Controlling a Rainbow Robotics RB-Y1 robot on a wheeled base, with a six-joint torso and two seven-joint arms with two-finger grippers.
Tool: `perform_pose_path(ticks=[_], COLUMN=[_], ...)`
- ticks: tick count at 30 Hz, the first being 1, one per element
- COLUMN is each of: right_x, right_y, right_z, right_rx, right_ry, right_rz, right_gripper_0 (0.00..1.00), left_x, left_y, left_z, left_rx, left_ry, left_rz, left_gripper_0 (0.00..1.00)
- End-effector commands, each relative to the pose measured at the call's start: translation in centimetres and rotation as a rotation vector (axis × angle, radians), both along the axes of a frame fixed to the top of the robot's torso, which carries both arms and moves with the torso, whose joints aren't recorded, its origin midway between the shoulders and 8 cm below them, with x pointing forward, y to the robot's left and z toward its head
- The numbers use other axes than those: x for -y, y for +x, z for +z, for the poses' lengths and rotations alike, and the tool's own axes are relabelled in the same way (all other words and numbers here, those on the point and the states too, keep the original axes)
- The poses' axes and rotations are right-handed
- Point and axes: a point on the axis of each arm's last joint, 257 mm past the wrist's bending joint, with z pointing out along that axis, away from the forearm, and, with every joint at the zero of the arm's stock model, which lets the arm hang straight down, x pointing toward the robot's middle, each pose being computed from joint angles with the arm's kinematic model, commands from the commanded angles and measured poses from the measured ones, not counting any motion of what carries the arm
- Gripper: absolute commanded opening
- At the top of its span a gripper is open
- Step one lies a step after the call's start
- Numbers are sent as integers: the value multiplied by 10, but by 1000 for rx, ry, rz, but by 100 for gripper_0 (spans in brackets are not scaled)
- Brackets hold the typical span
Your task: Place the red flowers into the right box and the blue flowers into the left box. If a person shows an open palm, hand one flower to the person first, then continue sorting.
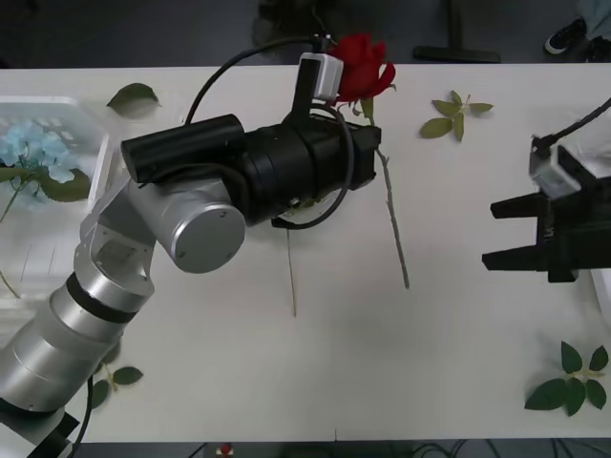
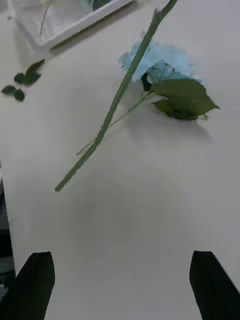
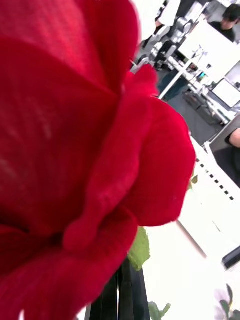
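A red flower (image 1: 361,62) hangs above the far middle of the table, its long stem (image 1: 393,219) slanting down toward me. My left gripper (image 3: 121,296) is shut on it just under the bloom (image 3: 75,150); in the front view the wrist hides the fingers. A blue flower (image 2: 162,62) lies on the table under the left arm, beneath the rose stem (image 2: 107,120). More blue flowers (image 1: 29,143) lie in the left box (image 1: 91,124). My right gripper (image 1: 489,235) hovers open at the right, holding nothing. A strip of the right box (image 1: 604,286) shows at the right edge.
Loose green leaf sprigs lie at the far left (image 1: 132,95), far right (image 1: 453,113), near right (image 1: 573,382) and near left (image 1: 115,377). The blue flower's thin stem (image 1: 291,277) lies mid-table. The table's far edge runs just behind the rose.
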Motion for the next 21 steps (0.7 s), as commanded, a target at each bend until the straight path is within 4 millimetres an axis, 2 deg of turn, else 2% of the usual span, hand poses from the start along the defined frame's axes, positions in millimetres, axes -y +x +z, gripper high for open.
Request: perform_pose_path(ticks=[1,7,14,21], right_x=[-4,-17,-47,-59], right_y=[8,33,31,36], right_z=[17,11,1,4], right_rx=[-46,-93,-208,-221], right_ry=[90,176,284,340], right_rz=[-91,-229,-272,-291], right_gripper_0=[78,79,78,79], left_x=[16,25,27,25], left_y=[-5,-9,-8,-7], left_z=[34,52,59,57], left_rx=[88,127,152,151], left_ry=[-13,-24,-24,-19], left_rz=[-36,-61,-63,-62], left_gripper_0=[0,0,0,0])
